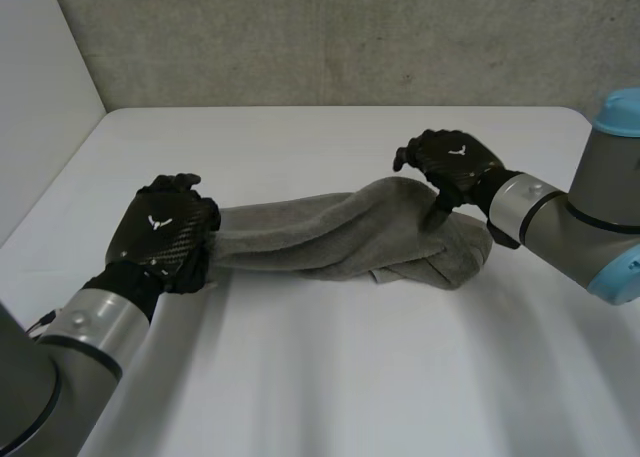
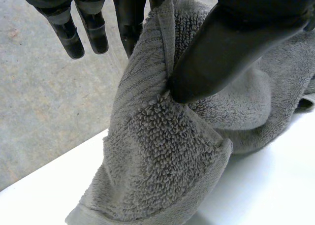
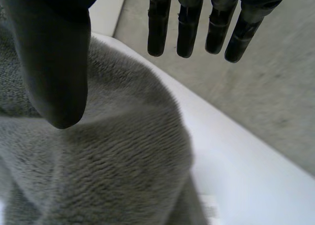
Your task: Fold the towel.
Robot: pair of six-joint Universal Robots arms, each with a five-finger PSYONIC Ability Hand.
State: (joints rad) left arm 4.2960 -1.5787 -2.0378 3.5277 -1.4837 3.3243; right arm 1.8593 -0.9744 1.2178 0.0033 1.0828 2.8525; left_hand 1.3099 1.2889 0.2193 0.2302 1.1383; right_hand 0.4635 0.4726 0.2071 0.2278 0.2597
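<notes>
Grey-jointed left arm (image 1: 85,332), nearest in the head view, rises from the near left of the white table (image 1: 330,377). It ends in the left hand (image 1: 163,234), back upward, knuckles bent down over one end of the towel (image 1: 340,235).

Left wrist view: the thumb (image 2: 216,57) presses into a raised fold of that end, clamping it against a finger (image 2: 129,18) behind the cloth. The other fingers (image 2: 69,35) hang straight beside the fold, free of it.

The grey terry towel lies mid-table as a bunched, loosely twisted roll stretched between the two hands. Its left end is lifted in the pinch and its right end is heaped on the table.

Farther back and to the right, the right arm (image 1: 560,212) enters from the side. Its wrist is bent so that the right hand (image 1: 452,160) is poised palm-down over the towel's right end.

Right wrist view: the thumb (image 3: 54,67) points down at the top of the heap; whether it touches cannot be told. The fingers (image 3: 189,28) are straight, side by side, well apart from the thumb and clear of the cloth, holding nothing.

Beyond the table's far edge stands a grey speckled wall (image 1: 330,37).
</notes>
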